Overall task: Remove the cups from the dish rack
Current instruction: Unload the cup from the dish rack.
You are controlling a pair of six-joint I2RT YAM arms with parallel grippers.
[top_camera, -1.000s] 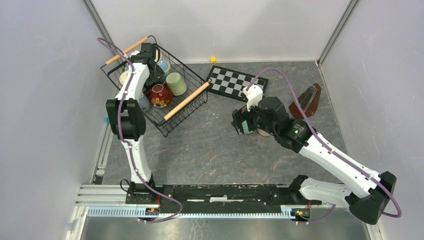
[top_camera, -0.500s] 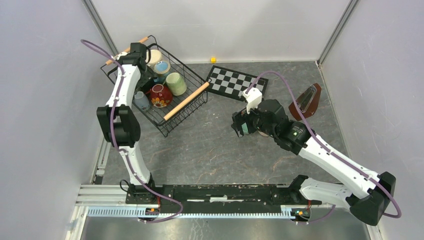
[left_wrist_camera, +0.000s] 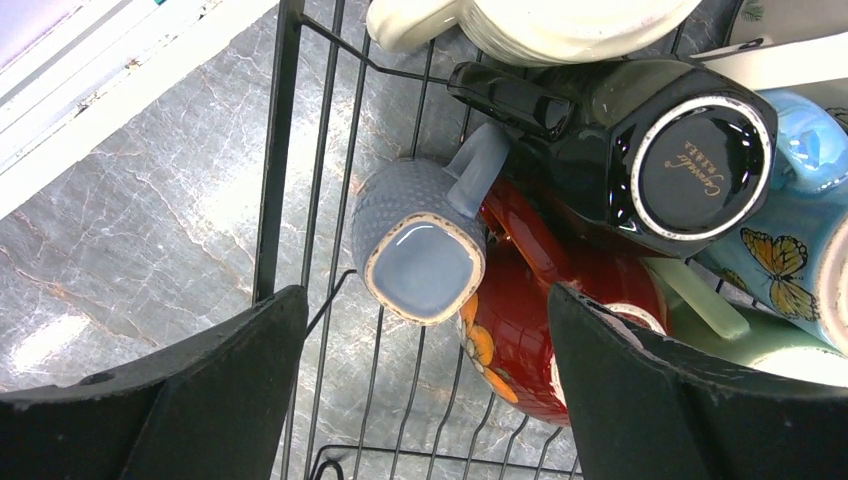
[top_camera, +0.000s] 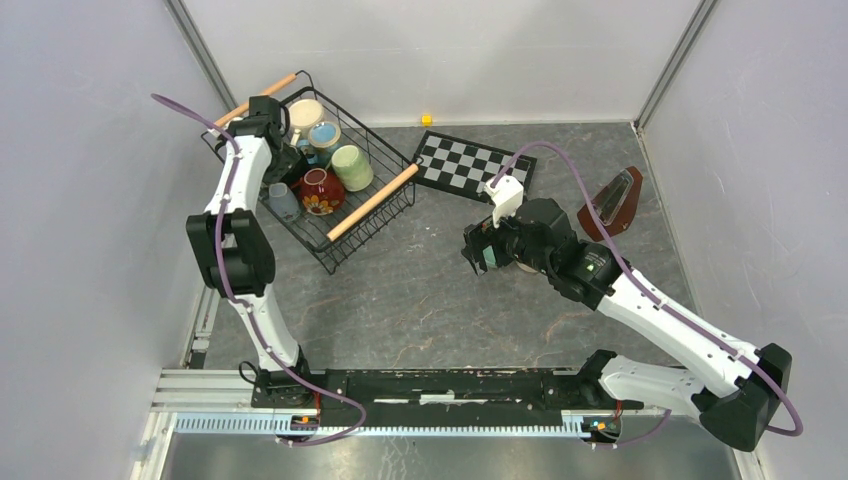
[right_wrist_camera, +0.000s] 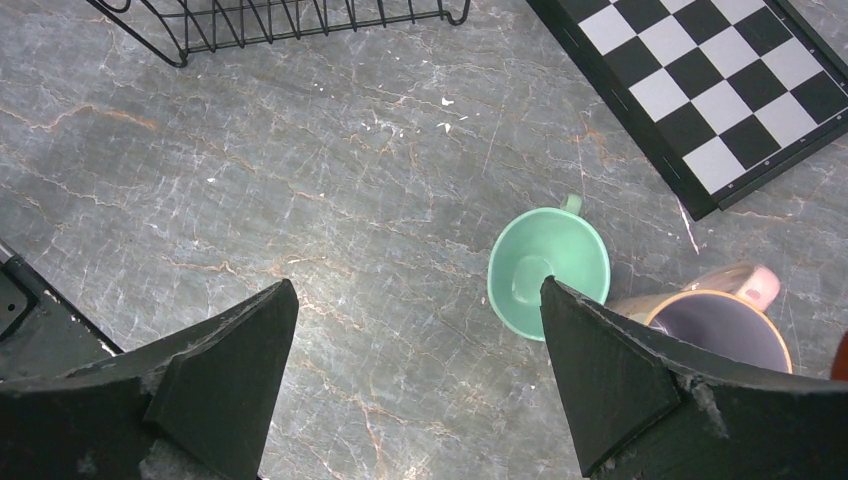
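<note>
Looking through the left wrist camera, I see the left tool [left_wrist_camera: 425, 385] spread wide and gripping nothing, poised over the dish rack [left_wrist_camera: 290, 150], which sits at the far left of the tabletop [top_camera: 420, 300]. Below the gap between its fingers, a grey-blue mug [left_wrist_camera: 415, 240] stands upside down with its squarish end toward the lens. Its handle points at a black mug [left_wrist_camera: 660, 150] that shows me its stamped base. A red mug [left_wrist_camera: 530, 330] with an orange flower is pressed against the grey-blue one. A cream mug [left_wrist_camera: 560, 20], a light blue butterfly mug [left_wrist_camera: 790, 260] and a pale green mug [left_wrist_camera: 720, 330] crowd in beyond them. My right tool [right_wrist_camera: 420, 370] is also open and empty, hovering above bare stone-patterned tabletop. Beneath it a teal-green mug [right_wrist_camera: 548, 272] stands upright just beside a pink mug [right_wrist_camera: 715, 330], both near the corner of the checkered board [right_wrist_camera: 720, 90] and well apart from the rack. The brown metronome [top_camera: 612, 203] stands further right.
</note>
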